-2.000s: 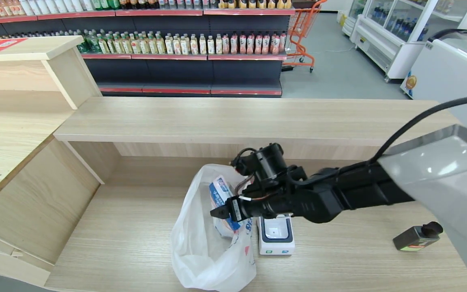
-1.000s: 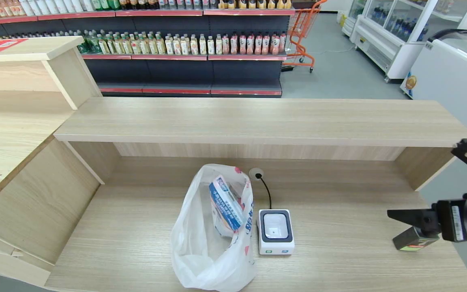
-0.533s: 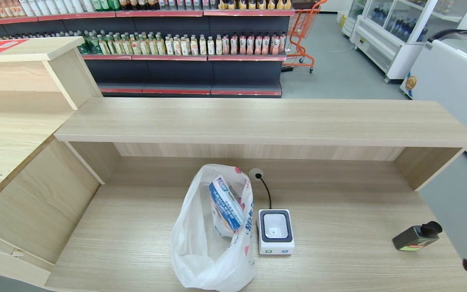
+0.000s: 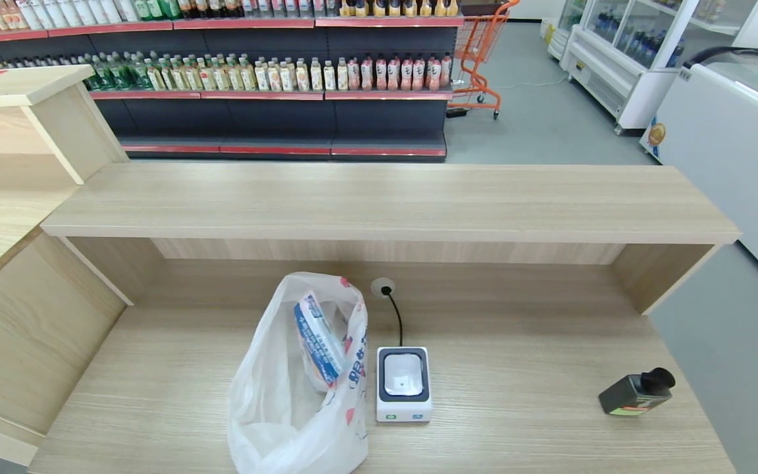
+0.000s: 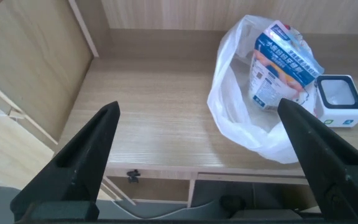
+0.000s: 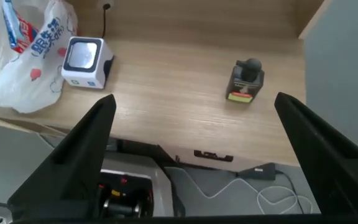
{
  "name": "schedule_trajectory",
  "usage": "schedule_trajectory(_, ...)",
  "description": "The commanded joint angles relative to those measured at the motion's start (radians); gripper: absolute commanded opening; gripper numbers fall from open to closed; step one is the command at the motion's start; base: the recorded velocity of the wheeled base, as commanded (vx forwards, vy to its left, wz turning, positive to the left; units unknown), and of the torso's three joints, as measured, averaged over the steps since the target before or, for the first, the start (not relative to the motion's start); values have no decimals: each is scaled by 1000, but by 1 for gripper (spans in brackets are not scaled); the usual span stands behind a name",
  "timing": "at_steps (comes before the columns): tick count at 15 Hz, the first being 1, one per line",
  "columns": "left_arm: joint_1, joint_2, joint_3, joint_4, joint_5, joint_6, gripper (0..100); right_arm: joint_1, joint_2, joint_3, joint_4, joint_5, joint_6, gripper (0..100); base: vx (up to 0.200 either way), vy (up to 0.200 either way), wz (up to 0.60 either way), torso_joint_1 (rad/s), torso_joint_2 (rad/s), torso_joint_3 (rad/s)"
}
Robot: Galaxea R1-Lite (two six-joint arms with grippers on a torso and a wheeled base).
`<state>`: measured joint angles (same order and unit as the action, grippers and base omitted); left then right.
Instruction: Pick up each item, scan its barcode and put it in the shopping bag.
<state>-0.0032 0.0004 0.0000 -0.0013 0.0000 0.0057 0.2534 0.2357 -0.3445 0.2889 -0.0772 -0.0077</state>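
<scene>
Head view: my right arm has pulled away from the bag [image 4: 274,408], leaving the packet [image 4: 318,345] inside; the bottle [image 4: 635,393] sits on the desk [image 4: 517,368], well right of the scanner [image 4: 403,385]. Left wrist view: left gripper [image 5: 199,107] fingers spread, empty. Right wrist view: right gripper [image 6: 194,98] fingers spread, bottle next, I judge

shopping bag [image 4: 262,411] base cut off (packet [image 4: 318,342] half hidden inside)
</scene>
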Motion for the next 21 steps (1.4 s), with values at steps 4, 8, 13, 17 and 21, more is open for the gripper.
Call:
schedule_trajectory(4,0,0,0,0,0,0,100,1,-125,22,35,50,0,100,0,-50,0,1,-2,1)
schedule_trajectory(8,0,0,0,0,0,-24,100,1,-127,39,35,53,0,100,-100,0,0,1,0,-2)
schedule_trajectory(13,0,0,0,0,0,-13,100,1,-131,62,35,51,0,100,-200,0,0,2,2,3)
schedule_trajectory(17,0,0,0,0,-2,10,100,-6,-124,70,38,27,2,100,0,-100,0,-1,-2,1)
schedule_trajectory(21,0,0,0,0,0,5,100,-14,-4,38,36,-101,-2,100,0,-200,0,4,2,-2)
